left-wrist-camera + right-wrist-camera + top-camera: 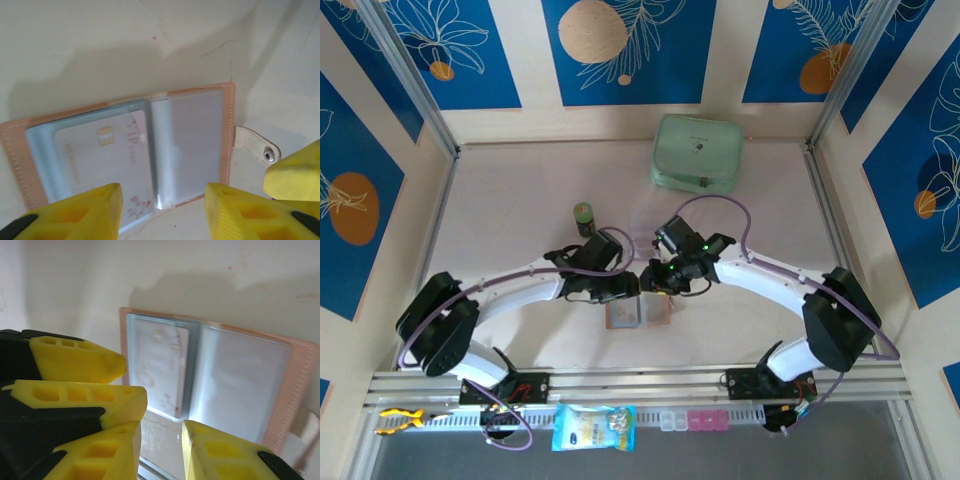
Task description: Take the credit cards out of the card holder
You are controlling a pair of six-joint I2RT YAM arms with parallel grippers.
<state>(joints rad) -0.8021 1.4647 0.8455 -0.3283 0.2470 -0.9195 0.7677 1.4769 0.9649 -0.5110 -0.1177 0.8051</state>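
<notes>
Where the two arms meet at the table's near middle, the holder lies spread open, sleeves up. A pale card with a gold chip sits in the clear sleeve farther from the snap tab. The left gripper hangs over the holder's far edge, jaws apart and empty; whether its tips touch the leather I cannot tell. The right gripper, near the tab, is likewise parted, holding nothing. A bottle and green case stand farther back.
</notes>
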